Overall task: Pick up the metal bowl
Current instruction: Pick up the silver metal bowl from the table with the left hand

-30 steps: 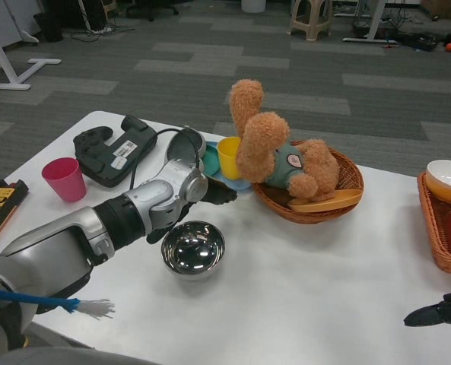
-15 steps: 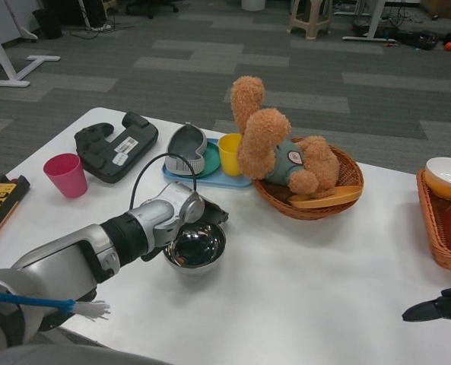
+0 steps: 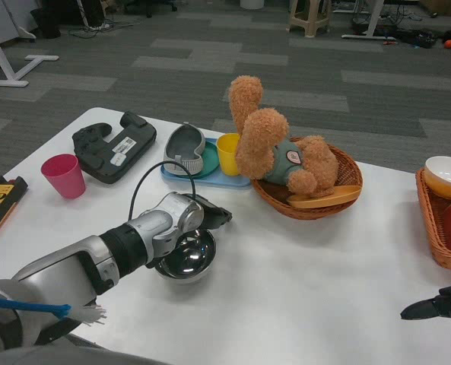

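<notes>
Head view: left hand [image 3: 207, 218] has dropped onto the metal bowl [image 3: 185, 258], fingers apparently gripping its far rim; lift seems next; right hand [image 3: 436, 306] idles, grip unclear

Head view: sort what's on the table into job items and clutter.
Job: metal bowl; left hand, over the bowl's far rim.

Clutter: pink cup, black controller, yellow cup, teddy bear, round wicker basket, right hand waiting at the table's right edge.
</notes>
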Robot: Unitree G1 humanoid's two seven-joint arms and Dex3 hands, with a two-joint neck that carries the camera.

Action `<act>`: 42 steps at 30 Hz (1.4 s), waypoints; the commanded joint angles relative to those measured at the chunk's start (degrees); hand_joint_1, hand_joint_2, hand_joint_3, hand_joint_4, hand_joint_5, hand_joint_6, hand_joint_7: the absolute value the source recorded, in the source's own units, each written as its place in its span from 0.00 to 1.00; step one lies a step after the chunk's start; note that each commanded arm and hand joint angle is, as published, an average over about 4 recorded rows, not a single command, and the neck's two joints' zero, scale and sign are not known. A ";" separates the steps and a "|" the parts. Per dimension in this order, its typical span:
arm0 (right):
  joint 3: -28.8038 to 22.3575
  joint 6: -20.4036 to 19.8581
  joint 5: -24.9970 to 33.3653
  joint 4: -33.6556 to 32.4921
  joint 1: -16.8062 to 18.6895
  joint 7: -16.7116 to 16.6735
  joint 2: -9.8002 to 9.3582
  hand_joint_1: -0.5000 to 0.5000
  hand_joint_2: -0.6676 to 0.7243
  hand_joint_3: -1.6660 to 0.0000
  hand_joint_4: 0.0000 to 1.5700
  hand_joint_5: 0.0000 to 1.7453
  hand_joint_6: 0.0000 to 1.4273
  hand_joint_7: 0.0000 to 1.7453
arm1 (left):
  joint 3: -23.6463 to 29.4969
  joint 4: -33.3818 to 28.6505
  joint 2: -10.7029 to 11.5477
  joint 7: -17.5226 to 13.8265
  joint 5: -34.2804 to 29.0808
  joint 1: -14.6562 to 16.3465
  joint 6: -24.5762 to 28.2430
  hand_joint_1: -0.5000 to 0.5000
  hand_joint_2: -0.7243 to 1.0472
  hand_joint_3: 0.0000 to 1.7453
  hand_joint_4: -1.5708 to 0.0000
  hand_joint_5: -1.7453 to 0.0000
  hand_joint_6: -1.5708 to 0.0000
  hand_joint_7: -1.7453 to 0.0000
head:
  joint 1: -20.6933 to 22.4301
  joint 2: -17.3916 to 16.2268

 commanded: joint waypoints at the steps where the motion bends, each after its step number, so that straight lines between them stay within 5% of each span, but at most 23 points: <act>1: -0.16 -0.87 0.51 0.10 0.72 -0.06 0.18 0.67 1.00 1.00 0.05 0.12 0.00 0.18 | 0.59 0.03 -0.36 0.22 0.66 1.48 -0.10 0.00 0.50 0.05 1.00 0.53 1.00 0.88 | 0.10 0.02; 17: -0.25 -0.96 0.64 -0.17 1.03 -0.11 0.18 0.67 1.00 1.00 0.05 0.15 0.00 0.20 | 2.61 -10.07 1.45 -2.55 2.95 6.31 3.51 0.00 0.50 0.05 1.00 0.50 1.00 0.88 | 1.65 0.14; 32: -0.06 -0.91 0.91 -0.08 0.98 -0.06 0.09 0.67 1.00 1.00 0.05 0.14 0.00 0.19 | 2.32 -9.55 1.18 -2.50 4.02 8.33 3.33 0.00 0.50 0.05 1.00 0.47 1.00 0.88 | 2.77 -0.32; 42: -0.06 -0.91 1.08 -0.08 0.98 -0.06 0.00 0.67 1.00 1.00 0.05 0.17 0.00 0.20 | 2.96 -8.58 0.98 2.13 5.36 10.05 1.73 0.00 0.61 0.04 1.00 0.40 1.00 0.88 | 2.55 -0.69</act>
